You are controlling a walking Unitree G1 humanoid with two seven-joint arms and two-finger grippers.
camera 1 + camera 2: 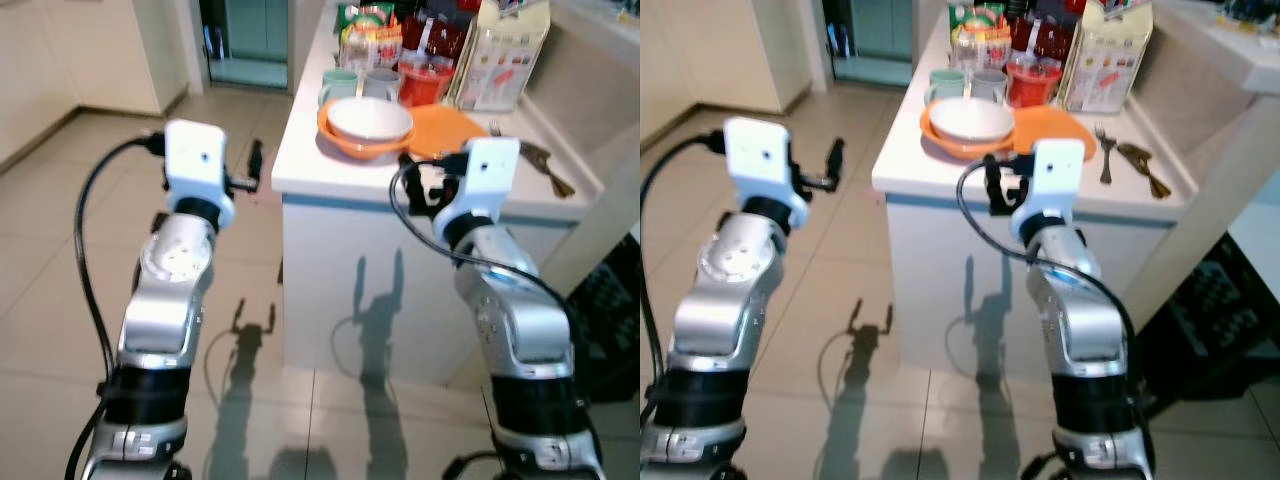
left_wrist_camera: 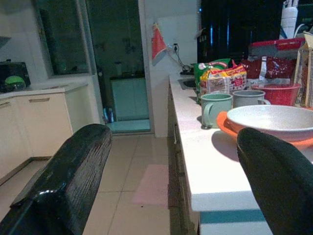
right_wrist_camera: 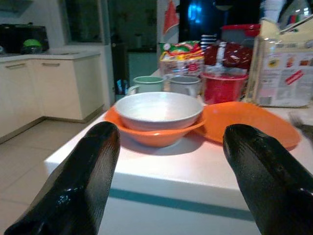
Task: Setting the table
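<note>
A white bowl (image 1: pixel 368 118) sits nested in an orange bowl (image 1: pixel 345 143) near the front of the white counter (image 1: pixel 300 165). An orange plate (image 1: pixel 447 128) lies beside them. A fork (image 1: pixel 1102 155) and a spoon (image 1: pixel 1145 168) rest on the counter's right part. My right gripper (image 3: pixel 171 186) is open, held level with the counter's front edge, pointing at the bowls. Over the floor, left of the counter's corner, my left gripper (image 2: pixel 171 196) is also open and holds nothing.
Behind the bowls stand a green mug (image 1: pixel 338 85), a grey mug (image 1: pixel 380 83), a red bowl (image 1: pixel 424 80), snack packets (image 1: pixel 368 35) and a carton (image 1: pixel 500 55). Tiled floor (image 1: pixel 60 250) spreads to the left, with cream cabinets (image 2: pixel 34 122) and a doorway (image 1: pixel 245 40) beyond.
</note>
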